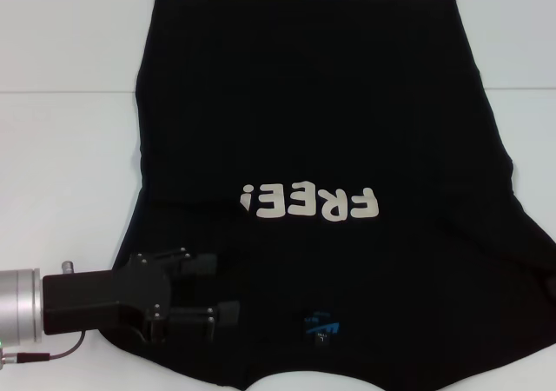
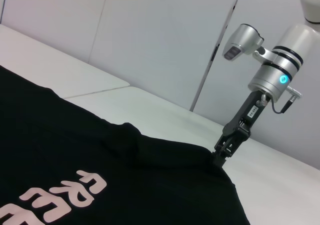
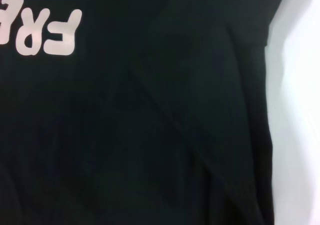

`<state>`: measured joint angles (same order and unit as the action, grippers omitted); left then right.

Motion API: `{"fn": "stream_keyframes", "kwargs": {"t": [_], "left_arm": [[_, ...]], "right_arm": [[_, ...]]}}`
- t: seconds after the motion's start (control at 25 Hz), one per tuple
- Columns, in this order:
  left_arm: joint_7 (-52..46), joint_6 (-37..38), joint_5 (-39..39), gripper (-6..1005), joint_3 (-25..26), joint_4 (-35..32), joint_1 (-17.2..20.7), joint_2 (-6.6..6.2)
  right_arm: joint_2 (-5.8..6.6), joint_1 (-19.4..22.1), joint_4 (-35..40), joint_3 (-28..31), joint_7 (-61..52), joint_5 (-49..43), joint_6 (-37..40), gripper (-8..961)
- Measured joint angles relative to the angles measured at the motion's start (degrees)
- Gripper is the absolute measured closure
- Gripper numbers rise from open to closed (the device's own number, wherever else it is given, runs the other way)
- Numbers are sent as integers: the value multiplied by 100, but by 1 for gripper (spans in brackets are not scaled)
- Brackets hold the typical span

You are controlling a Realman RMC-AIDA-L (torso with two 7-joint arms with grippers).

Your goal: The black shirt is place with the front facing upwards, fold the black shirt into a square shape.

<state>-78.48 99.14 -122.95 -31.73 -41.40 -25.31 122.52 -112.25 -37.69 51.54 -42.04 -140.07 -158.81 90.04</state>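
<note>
The black shirt (image 1: 304, 104) lies spread flat on the white table (image 1: 61, 148), front up. Its cream "FREE!" letters (image 1: 313, 204) read upside down to me, and the blue neck label (image 1: 323, 326) sits near the front edge. My left gripper (image 1: 213, 287) is low over the shirt's near left shoulder, open. The head view does not show my right gripper. In the left wrist view, the right gripper (image 2: 220, 157) stands at the shirt's (image 2: 75, 150) far edge, closing on the fabric, which rises slightly toward it.
Bare white table (image 2: 165, 115) surrounds the shirt, with a seam line across it. Grey wall panels (image 2: 165, 35) stand behind. The right wrist view shows a diagonal crease (image 3: 170, 120) in the shirt and table (image 3: 300, 110) beside its edge.
</note>
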Motion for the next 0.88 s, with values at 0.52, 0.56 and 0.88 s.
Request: {"fn": "stream_keyframes", "kwargs": {"t": [0.52, 0.56, 0.88], "left_arm": [[0, 0, -4, 125, 0, 0, -3, 0], [0, 0, -4, 125, 0, 0, -3, 0], [0, 1, -5, 125, 0, 0, 0, 0]], "right_arm": [[11, -3, -6, -95, -13, -2, -1, 954], [11, -3, -6, -95, -13, -2, -1, 950], [-7, -88, -4, -66, 140, 423, 315, 914]]}}
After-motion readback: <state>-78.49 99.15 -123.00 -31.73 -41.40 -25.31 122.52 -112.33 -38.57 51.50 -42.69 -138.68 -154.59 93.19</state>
